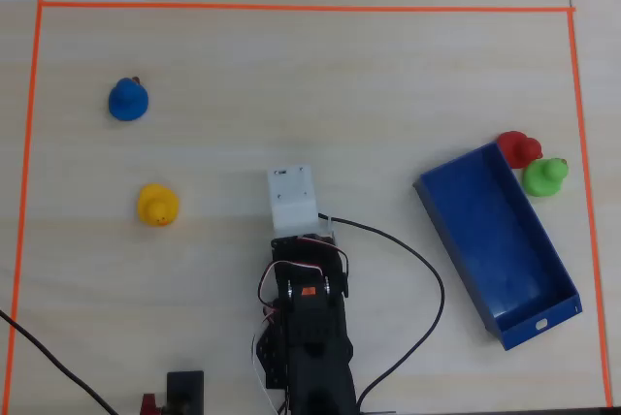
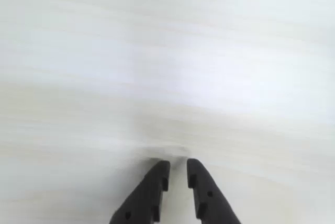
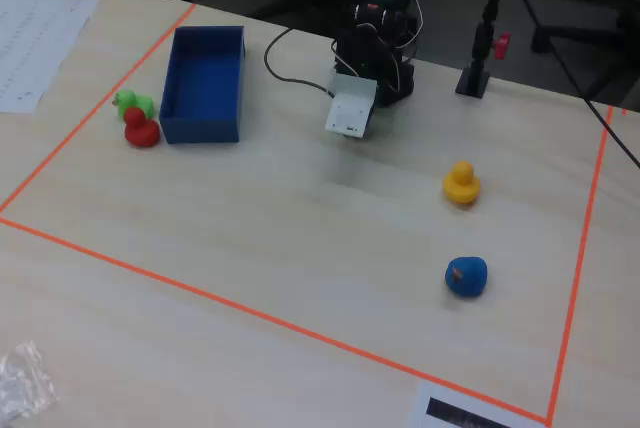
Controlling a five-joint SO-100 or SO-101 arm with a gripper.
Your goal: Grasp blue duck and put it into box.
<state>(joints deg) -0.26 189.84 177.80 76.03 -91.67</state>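
The blue duck [image 1: 127, 100] stands alone at the upper left of the overhead view; in the fixed view the blue duck [image 3: 465, 275] is at the lower right. The box [image 1: 495, 231], a long blue tray, lies empty at the right, and in the fixed view the box [image 3: 205, 78] is at the upper left. My gripper [image 2: 178, 166] hovers low over bare table in the wrist view, its black fingers a narrow gap apart with nothing between them. The arm's white wrist housing [image 1: 294, 197] covers the gripper from above, mid-table, far from both duck and box.
A yellow duck [image 1: 157, 205] sits below the blue one. A red duck [image 1: 519, 148] and a green duck [image 1: 545, 176] stand against the box's far end. Orange tape [image 1: 291, 8] frames the work area. A black cable [image 1: 427, 270] loops between arm and box.
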